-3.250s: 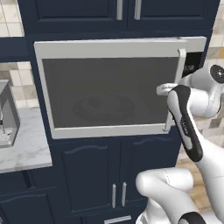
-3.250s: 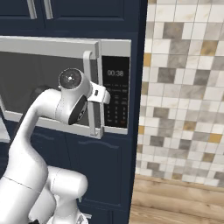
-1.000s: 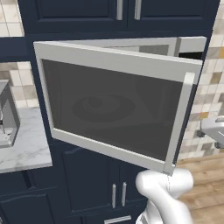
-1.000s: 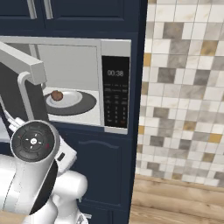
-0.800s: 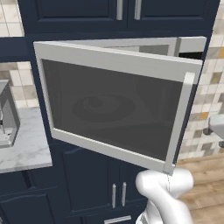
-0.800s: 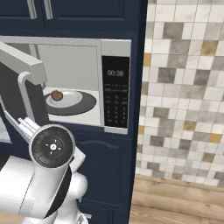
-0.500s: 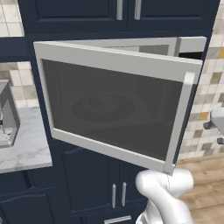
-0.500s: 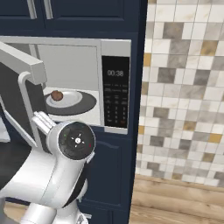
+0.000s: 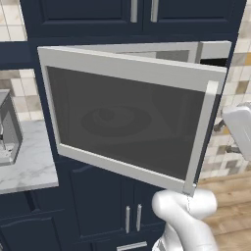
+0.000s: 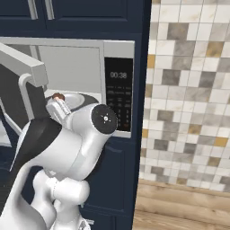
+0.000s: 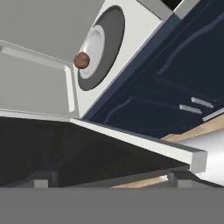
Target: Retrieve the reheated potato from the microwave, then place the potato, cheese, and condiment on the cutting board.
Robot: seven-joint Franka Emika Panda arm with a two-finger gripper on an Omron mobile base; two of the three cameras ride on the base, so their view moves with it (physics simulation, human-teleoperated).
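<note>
The microwave (image 10: 119, 96) stands open, its grey-framed glass door (image 9: 127, 117) swung out towards me. Inside, the small reddish-brown potato (image 10: 57, 96) sits on the round turntable plate (image 10: 83, 99). The hand view shows the potato (image 11: 81, 60) on the plate's (image 11: 98, 46) rim, well ahead of my gripper (image 11: 109, 178). The gripper is open and holds nothing; it is outside the cavity, low beside the door's free edge (image 11: 144, 144). My arm's white elbow (image 10: 76, 139) hides part of the cavity. The cheese, condiment and cutting board are out of view.
A steel coffee machine (image 9: 7, 127) stands on the marble counter (image 9: 27, 169) to the left. Navy cabinets (image 9: 112, 201) run above and below the microwave. A tiled wall (image 10: 188, 90) and wooden floor (image 10: 179, 202) lie to the right.
The door, shut three seconds ago with my gripper at its handle, now stands partly open. Over the last second my arm's elbow has swung up and to the right in the right base view.
</note>
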